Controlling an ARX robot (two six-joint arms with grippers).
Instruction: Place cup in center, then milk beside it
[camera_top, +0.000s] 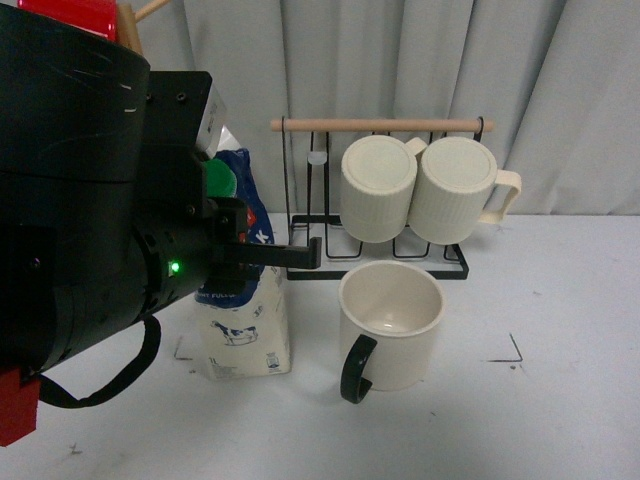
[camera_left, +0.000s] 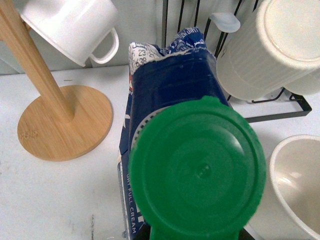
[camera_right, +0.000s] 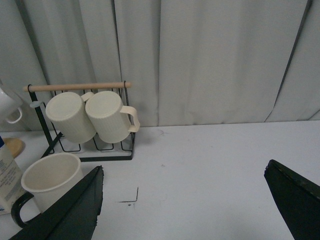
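Front view: the milk (camera_top: 245, 310) is seen upright just left of the cup (camera_top: 390, 325), the left end effector (camera_top: 287, 255) at its top, nearly closed; stiff yet crushable card, probably heavy, is best pinched across flat sides.

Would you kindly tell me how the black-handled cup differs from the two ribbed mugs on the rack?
The cup stands upright, mouth up; the ribbed mugs lie tipped on the rack, bases facing the front camera. The cup is smooth with a black handle; the ribbed mugs have cream handles. Both are cream-white.
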